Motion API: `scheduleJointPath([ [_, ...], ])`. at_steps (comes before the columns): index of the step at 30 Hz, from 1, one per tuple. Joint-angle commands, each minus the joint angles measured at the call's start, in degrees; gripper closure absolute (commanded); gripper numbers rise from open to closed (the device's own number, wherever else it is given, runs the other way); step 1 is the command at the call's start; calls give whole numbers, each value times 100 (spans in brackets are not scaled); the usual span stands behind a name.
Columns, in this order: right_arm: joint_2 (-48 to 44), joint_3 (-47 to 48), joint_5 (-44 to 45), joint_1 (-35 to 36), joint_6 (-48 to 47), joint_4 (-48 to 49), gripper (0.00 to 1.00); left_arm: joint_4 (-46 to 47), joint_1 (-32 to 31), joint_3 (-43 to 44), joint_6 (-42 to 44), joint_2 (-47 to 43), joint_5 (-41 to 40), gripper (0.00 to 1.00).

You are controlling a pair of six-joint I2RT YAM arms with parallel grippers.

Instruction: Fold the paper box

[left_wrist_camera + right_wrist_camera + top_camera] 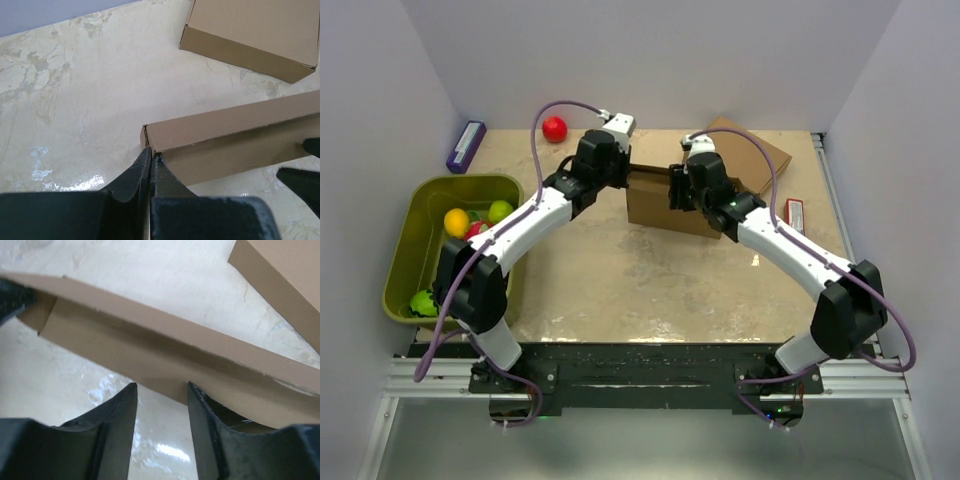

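Brown corrugated cardboard, the paper box (653,205) sits on the beige marbled table (650,290), middle-far area, between the two gripper heads. It reads as a long shallow carton, a side wall standing and a flap strip along its top edge; the interior is partly visible. In the left wrist view the paper box (235,135) runs from the fingertips out to the right. The left gripper (151,156) has its fingers pressed together with no visible gap, tips right at the near corner of the carton; cannot tell if any cardboard is pinched between them. From the top view the left gripper (620,180) is at the box's left end. The right gripper (161,395) has its fingers clearly apart, with table and box wall visible through the gap and nothing between them; the paper box (165,345) wall lies just past the tips. In the top view the right gripper (675,192) is over the box's right part. The second carton (755,150), fully formed, lies behind and to the right, apart from the box with bare table between; it also shows at (250,30) and (285,275). A green bin (400,250) holding fruit is at the left edge, with a red ball (554,129) at the far side.
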Motion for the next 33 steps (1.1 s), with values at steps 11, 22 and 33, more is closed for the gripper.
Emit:
scheduleJointPath([
  [11, -1522, 426, 281, -527, -255, -2673, 30, -1195, -37, 703, 230, 415, -61, 100],
  [22, -1550, 294, 282, -1477, -599, -2332, 29, -1283, -29, 852, 292, 477, 1, 100],
  [33, -970, 233, 159, -1636, -643, -2084, 47, -1309, -37, 861, 353, 459, -34, 100],
])
